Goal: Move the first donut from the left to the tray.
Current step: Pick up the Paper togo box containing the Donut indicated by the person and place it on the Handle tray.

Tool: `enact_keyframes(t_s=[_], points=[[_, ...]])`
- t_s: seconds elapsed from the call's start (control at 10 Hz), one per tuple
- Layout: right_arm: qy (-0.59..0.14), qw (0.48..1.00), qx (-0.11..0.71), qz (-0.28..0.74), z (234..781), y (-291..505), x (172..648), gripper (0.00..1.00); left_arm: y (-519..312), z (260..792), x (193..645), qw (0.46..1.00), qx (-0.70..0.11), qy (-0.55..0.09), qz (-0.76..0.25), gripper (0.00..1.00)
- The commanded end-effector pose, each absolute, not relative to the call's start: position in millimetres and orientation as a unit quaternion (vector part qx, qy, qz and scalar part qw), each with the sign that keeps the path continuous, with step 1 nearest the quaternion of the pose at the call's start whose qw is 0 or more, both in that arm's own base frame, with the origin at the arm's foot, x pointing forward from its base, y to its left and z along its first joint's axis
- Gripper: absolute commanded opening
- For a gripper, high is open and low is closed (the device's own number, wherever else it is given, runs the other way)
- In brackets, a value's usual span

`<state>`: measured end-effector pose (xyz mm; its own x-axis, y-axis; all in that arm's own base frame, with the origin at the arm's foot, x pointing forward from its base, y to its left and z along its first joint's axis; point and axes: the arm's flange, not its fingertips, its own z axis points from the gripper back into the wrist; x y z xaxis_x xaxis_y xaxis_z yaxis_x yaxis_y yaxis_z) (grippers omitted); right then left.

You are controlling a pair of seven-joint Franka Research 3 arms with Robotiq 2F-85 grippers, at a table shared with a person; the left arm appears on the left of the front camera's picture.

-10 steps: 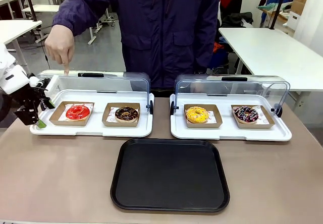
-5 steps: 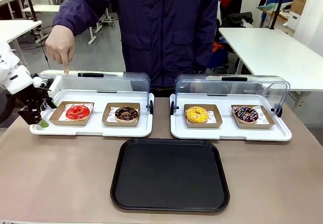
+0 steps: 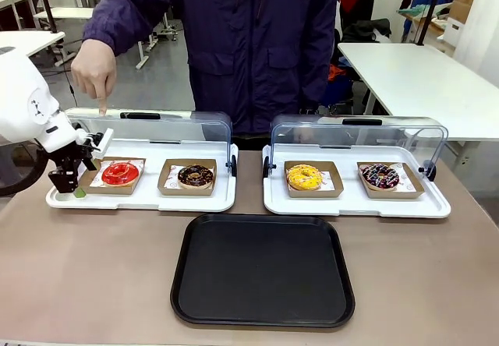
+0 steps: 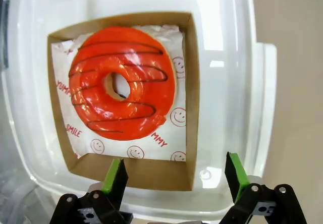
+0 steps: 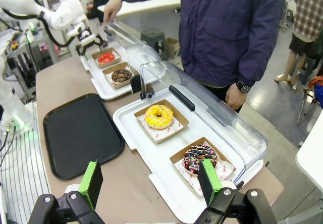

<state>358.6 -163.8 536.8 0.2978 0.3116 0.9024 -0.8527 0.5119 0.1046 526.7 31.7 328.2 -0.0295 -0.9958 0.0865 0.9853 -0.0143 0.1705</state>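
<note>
Front view: red donut (image 3: 120,173) sits in its holder (image 3: 87,184) in the far-left white case (image 3: 156,199); black tray (image 3: 261,272) lies near, donut not yet on it (all left to do) | Left wrist view: left gripper (image 4: 176,176) spread over the holder's edge, gripping nothing | Right wrist view: right gripper (image 5: 151,181) spread, well apart from the donut.

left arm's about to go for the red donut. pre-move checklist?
1. Left gripper open: ok, jaws wide apart.
2. Grip lined up on the red donut's holder: cannot tell; only its corner sits between the fingers.
3. Lid raised: ok.
4. Person's hand clear of the donut: ok, finger at the lid's top.
5. Black tray has room: ok.
6. Right gripper out of the way: ok, open, well away.
</note>
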Motion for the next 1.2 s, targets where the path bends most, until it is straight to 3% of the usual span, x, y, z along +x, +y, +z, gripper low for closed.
enact_keyframes(t_s=[0.0, 0.2, 0.3, 0.4, 0.5, 0.7, 0.8, 0.9, 1.1], points=[[-0.457, 0.737, 0.303, 0.395, 537.2, -162.8, 360.2, 1.00, 31.5, 322.8, 531.9, 0.697, 0.032, -0.073, -0.713, 1.00], [-0.457, 0.737, 0.303, 0.395, 537.2, -162.8, 360.2, 1.00, 32.6, 319.4, 532.1, 0.696, 0.023, -0.075, -0.713, 1.00], [-0.457, 0.737, 0.303, 0.395, 537.2, -162.8, 360.2, 1.00, 32.1, 319.1, 531.6, 0.692, 0.021, -0.078, -0.718, 0.54], [-0.457, 0.737, 0.303, 0.395, 537.2, -162.8, 360.2, 1.00, 32.5, 319.2, 531.4, 0.693, 0.019, -0.077, -0.716, 0.40], [-0.457, 0.737, 0.303, 0.395, 537.2, -162.8, 360.2, 1.00, 32.4, 319.9, 532.0, 0.693, 0.012, -0.077, -0.717, 0.00], [-0.457, 0.737, 0.303, 0.395, 537.2, -162.8, 360.2, 1.00, 32.2, 319.6, 532.1, 0.694, 0.013, -0.071, -0.717, 0.00], [-0.457, 0.737, 0.303, 0.395, 537.2, -162.8, 360.2, 1.00, 32.2, 320.5, 531.9, 0.695, 0.011, -0.071, -0.716, 0.12], [-0.457, 0.737, 0.303, 0.395, 537.2, -162.8, 360.2, 1.00, 31.9, 321.1, 531.5, 0.694, 0.003, -0.071, -0.716, 0.03], [-0.457, 0.737, 0.303, 0.395, 537.2, -162.8, 360.2, 1.00, 32.6, 320.8, 531.4, 0.698, 0.006, -0.067, -0.713, 0.00]])
